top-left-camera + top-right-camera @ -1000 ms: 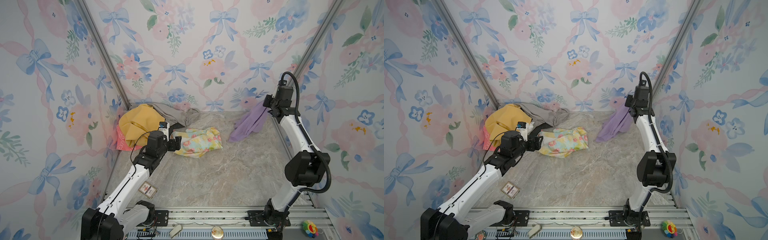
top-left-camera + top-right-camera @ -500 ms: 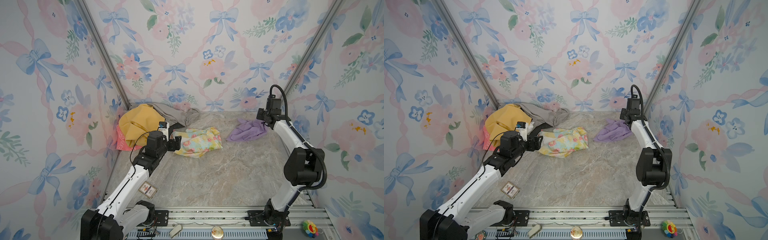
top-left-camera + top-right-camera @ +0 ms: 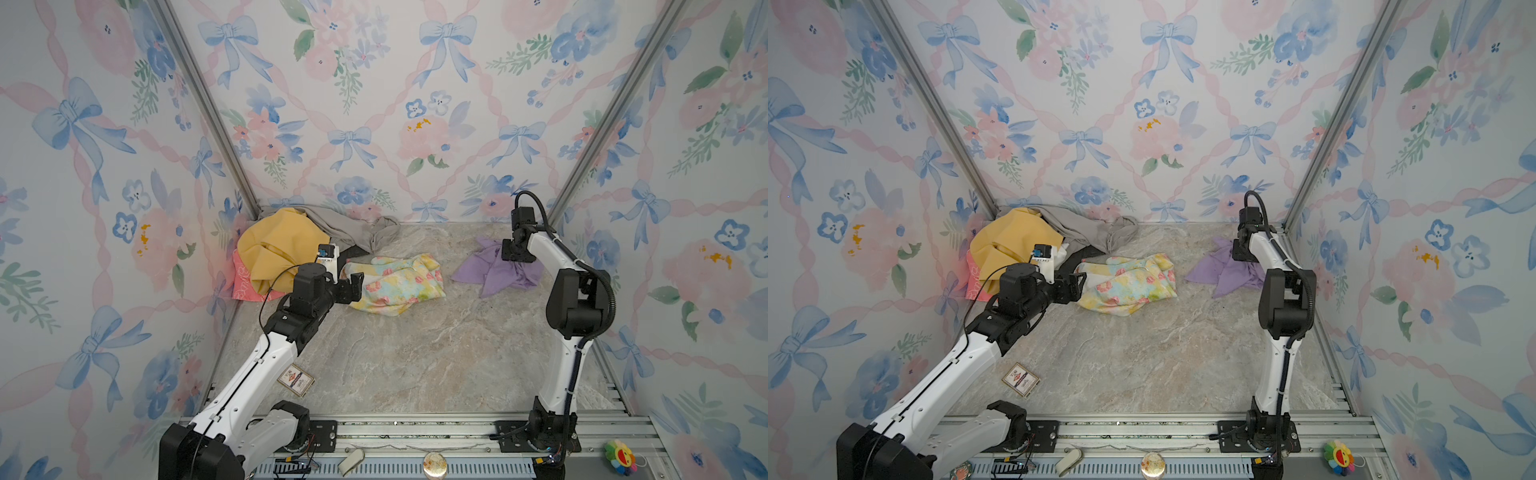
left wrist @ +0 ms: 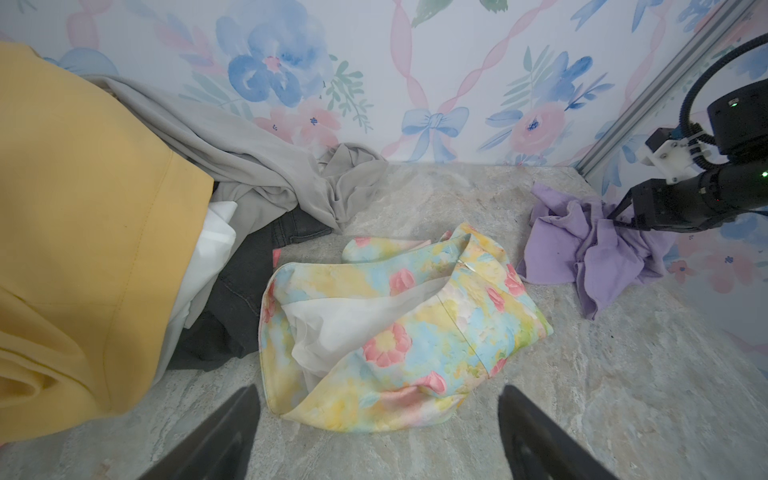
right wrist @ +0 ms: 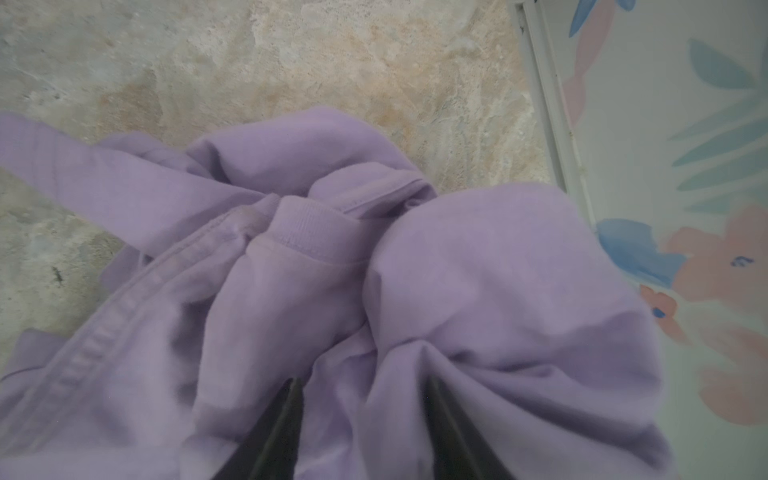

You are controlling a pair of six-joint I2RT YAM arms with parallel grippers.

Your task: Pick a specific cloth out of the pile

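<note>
The cloth (image 3: 494, 272) (image 3: 1221, 274), plain lilac, lies crumpled on the marble floor at the back right, apart from the pile. My right gripper (image 3: 513, 255) (image 5: 361, 380) points down into it with its jaws spread, and loose lilac folds (image 5: 291, 270) bulge up between them. The pile sits in the back left corner: a mustard-yellow cloth (image 3: 276, 249), a grey one (image 3: 357, 230) and a pink printed one (image 3: 245, 282). My left gripper (image 3: 353, 286) (image 4: 378, 390) is open and holds nothing. It hovers at the near edge of the pastel floral cloth (image 4: 399, 324).
A small card (image 3: 296, 380) lies on the floor by the left arm. The metal frame post (image 5: 548, 104) and the papered side wall stand right beside the lilac cloth. A dark denim piece (image 4: 245, 299) and a white one (image 4: 208, 266) lie under the yellow cloth.
My right gripper came down from above the floor with the lilac cloth hanging from it, laid the cloth on the marble, and its jaws have spread. The left arm has stayed still.
</note>
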